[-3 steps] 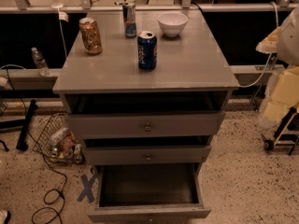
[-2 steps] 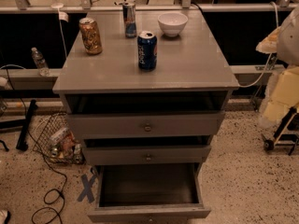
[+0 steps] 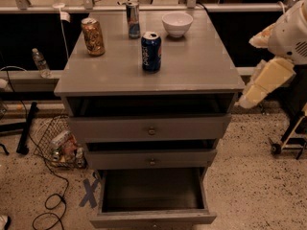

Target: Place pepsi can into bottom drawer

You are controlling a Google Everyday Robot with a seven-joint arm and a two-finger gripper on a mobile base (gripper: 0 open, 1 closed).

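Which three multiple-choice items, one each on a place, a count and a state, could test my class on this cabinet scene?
1. Where is the pepsi can?
A. on the cabinet top
B. on the floor
C. on a chair

2. How many cans stand on the cabinet top?
A. one
B. three
C. five

3. What state is the bottom drawer in?
A. shut
B. pulled open
C. taken out

Answers:
1 A: it stands upright on the top, apart from the gripper off to the cabinet's right.
2 B: the pepsi can, an orange-gold can and a slim blue-silver can.
3 B: its inside shows, with nothing seen in it.
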